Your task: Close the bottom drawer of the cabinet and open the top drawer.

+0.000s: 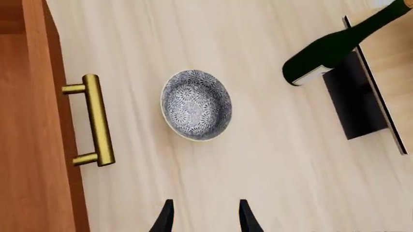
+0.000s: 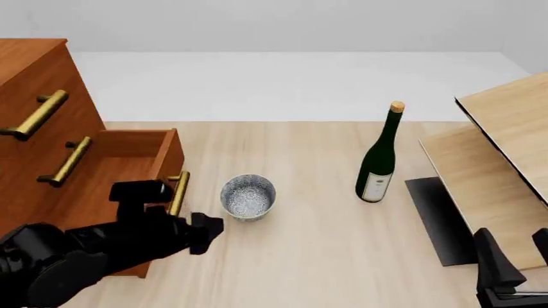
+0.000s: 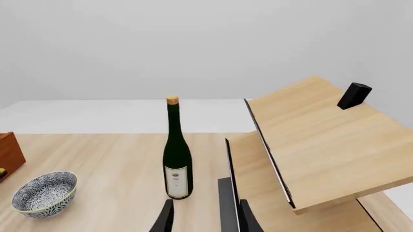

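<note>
the left gripper is seen with jaws parted and nothing held, poised just beside the brass handle of the bottom drawer, which stands pulled out of the cabinet at the table's left edge. the patterned bowl sits just beside that handle; it is judged likely to be knocked if the push is angled outward. the top drawer appears shut. the right gripper, jaws narrowly apart and empty, is held near the slanted boards; the bottle is judged safe unless the right arm is swung across.
</note>
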Controlling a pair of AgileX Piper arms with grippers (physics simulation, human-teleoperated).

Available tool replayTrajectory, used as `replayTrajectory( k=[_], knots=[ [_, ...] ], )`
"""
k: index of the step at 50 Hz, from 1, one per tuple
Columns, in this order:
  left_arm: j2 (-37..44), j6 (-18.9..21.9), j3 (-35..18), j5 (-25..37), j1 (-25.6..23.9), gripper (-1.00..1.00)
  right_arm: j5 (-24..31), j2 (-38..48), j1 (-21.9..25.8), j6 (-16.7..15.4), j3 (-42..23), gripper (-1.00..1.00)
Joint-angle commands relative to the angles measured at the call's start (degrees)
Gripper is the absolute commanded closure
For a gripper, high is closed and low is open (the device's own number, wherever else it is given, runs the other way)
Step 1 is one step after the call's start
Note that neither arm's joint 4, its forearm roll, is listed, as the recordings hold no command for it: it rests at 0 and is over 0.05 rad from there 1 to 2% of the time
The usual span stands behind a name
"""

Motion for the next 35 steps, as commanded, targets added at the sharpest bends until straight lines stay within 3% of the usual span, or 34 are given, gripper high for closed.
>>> replayTrajectory(
  k=[1, 9, 13, 17, 18, 21, 22, 24, 26, 27, 31, 35],
  knots=[
    [3.39, -3.63, 3.10, -2.82, -0.34, -1.00, 0.01, 0.01, 0.01, 0.03, -0.02, -1.00],
    [6.61, 0.88, 2.43, -2.05, 3.75, -1.00, -0.01, 0.04, 0.08, 0.01, -0.03, -1.00],
    [7.13, -0.04, 3.36, -3.33, 4.11, -1.00, 0.05, -0.02, 0.12, 0.03, -0.04, -1.00],
    [7.85, 1.70, 3.21, -3.04, 6.31, -1.00, 0.04, -0.04, 0.10, 0.01, -0.04, -1.00],
    [9.18, 5.23, 2.30, -1.87, 9.21, -1.00, 0.04, -0.03, 0.12, 0.02, -0.03, -1.00],
    [8.76, 4.88, 2.52, -2.07, 9.38, -1.00, 0.00, 0.00, 0.22, -0.01, -0.02, -1.00],
    [9.88, 7.97, 2.01, -1.57, 12.01, -1.00, -0.04, 0.04, 0.26, -0.03, -0.01, -1.00],
    [9.60, 7.23, 2.23, -1.95, 11.53, -1.00, -0.06, 0.06, 0.28, -0.05, -0.01, -1.00],
    [10.31, 10.47, 1.79, -1.65, 14.39, -1.00, -0.12, 0.13, 0.18, -0.21, 0.02, -1.00],
    [10.29, 9.33, 2.00, -1.97, 13.62, -1.00, -0.13, 0.14, 0.17, -0.14, 0.02, -1.00],
    [11.91, 12.90, 1.85, -2.04, 16.90, -1.00, -0.26, 0.26, 0.15, -0.15, 0.02, -1.00],
    [11.49, 13.67, 1.79, -1.75, 17.70, -1.00, -0.29, 0.29, 0.20, -0.15, 0.03, -1.00]
  ],
)
